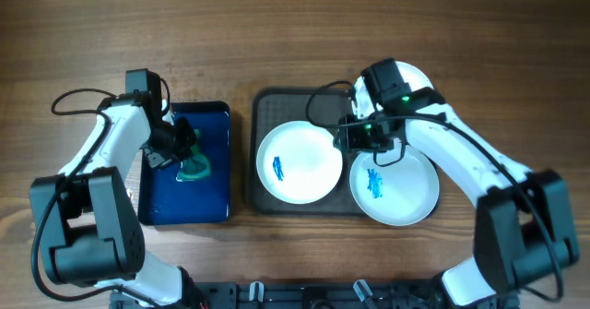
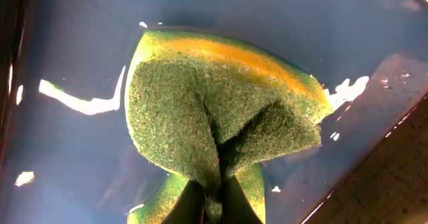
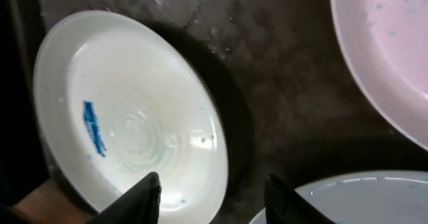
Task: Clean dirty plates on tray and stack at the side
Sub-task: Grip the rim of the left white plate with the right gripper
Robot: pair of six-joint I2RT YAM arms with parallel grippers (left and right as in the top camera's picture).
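The step in hand looks like fetching the sponge; no plate is wiped yet. The left gripper (image 1: 180, 148) is clamped on the green-and-yellow sponge (image 2: 214, 97), which folds where the fingers pinch it. It sits over the blue basin (image 1: 210, 203) on the left of the table. The basin floor glints as if wet, though I cannot tell how deep any water is.

The dark tray (image 1: 263, 101) lies just right of the basin. It holds a white plate (image 1: 297, 161) on its left side and a second plate (image 1: 395, 187) to the right, overhanging the tray's near edge. Each carries a blue smear (image 3: 93, 129). A third plate (image 1: 419, 74) shows at the far right, mostly hidden under the arm.

The right gripper (image 3: 212, 184) hangs with its fingers spread and nothing between them. It is at the left plate's right rim, with one finger over the plate.

Next, the sponge probably has to travel right, over the basin wall and the tray rim, onto the left plate's smear. The scrubbing side needs to face down. The free gripper is well placed to pin that plate's rim so it does not slide.
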